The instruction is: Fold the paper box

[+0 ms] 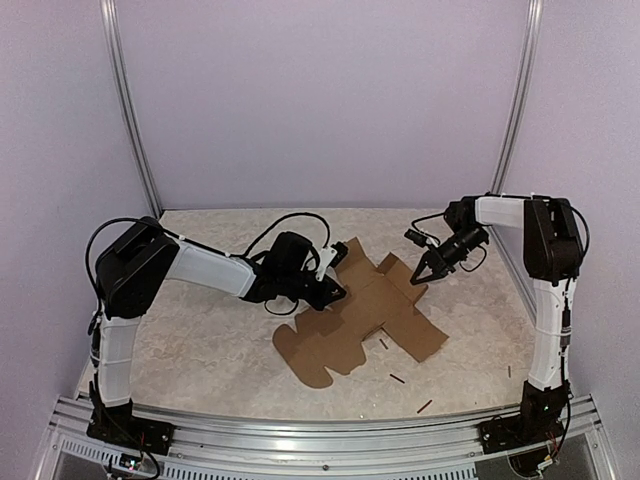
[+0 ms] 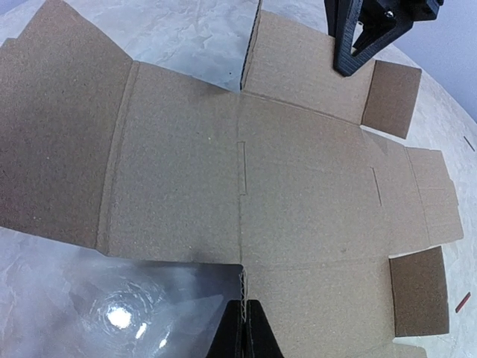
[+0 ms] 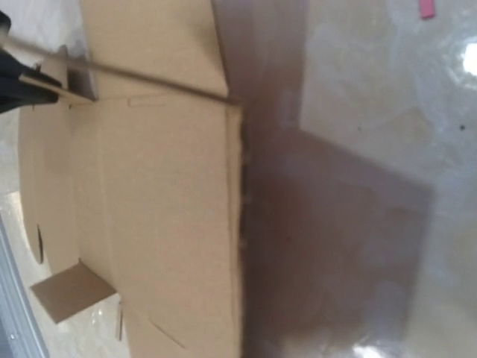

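At centre-left of the overhead view, the left gripper [image 1: 328, 292] is clenched on the left edge of the paper box [image 1: 360, 318], seemingly to anchor the sheet on the table [image 1: 200, 340]. The sheet lies mid-frame, mostly flat. At right-centre, the right gripper [image 1: 420, 275] is closed, apparently pinching a raised upper-right flap, likely to fold it along its crease.

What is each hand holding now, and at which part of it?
Both hold the flat brown cardboard box sheet. The left hand pinches one edge of it. The right hand appears shut on a raised flap.
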